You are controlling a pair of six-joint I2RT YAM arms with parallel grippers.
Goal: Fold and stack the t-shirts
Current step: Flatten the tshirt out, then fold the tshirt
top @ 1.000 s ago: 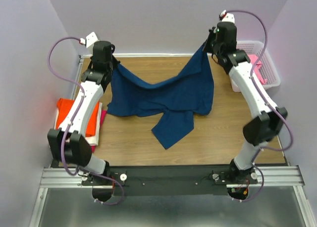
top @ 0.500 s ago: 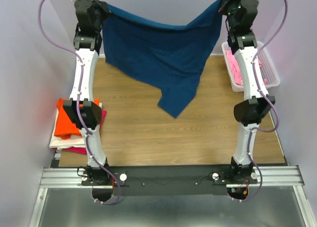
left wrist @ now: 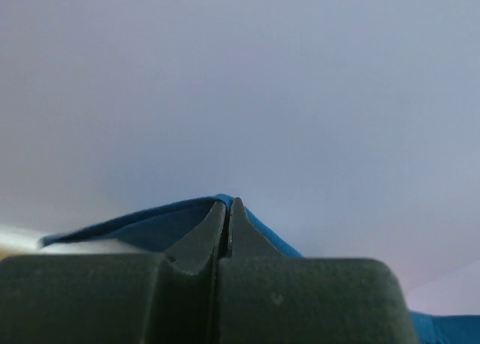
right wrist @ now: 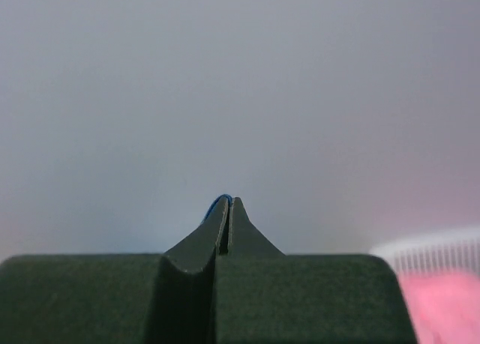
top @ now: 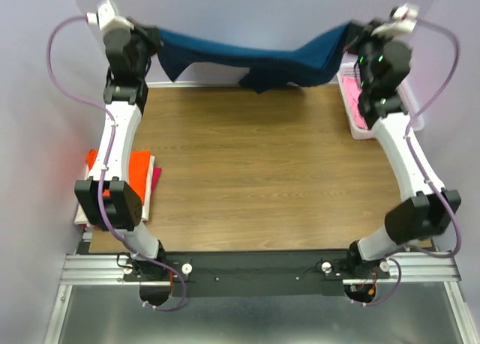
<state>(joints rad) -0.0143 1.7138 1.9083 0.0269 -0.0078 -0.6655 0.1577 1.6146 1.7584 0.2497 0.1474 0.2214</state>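
The dark navy t-shirt [top: 255, 59] hangs stretched in the air between my two grippers, high above the table's far edge, with a loose part sagging in the middle. My left gripper [top: 154, 40] is shut on its left end; blue cloth [left wrist: 150, 224] shows at the closed fingertips. My right gripper [top: 354, 37] is shut on its right end; a thin blue edge [right wrist: 220, 201] shows at the tips. A stack of folded tees, orange [top: 139, 168] on top with white and magenta below, lies at the table's left edge.
A white lattice basket [top: 416, 119] with pink cloth [top: 358, 108] stands at the table's right far corner. The wooden table [top: 262, 172] lies below the raised shirt. Pale walls close in at the back and sides.
Both arms have swung the navy shirt up and further back. It hung down over the table before; now it is stretched nearly level above the far edge.
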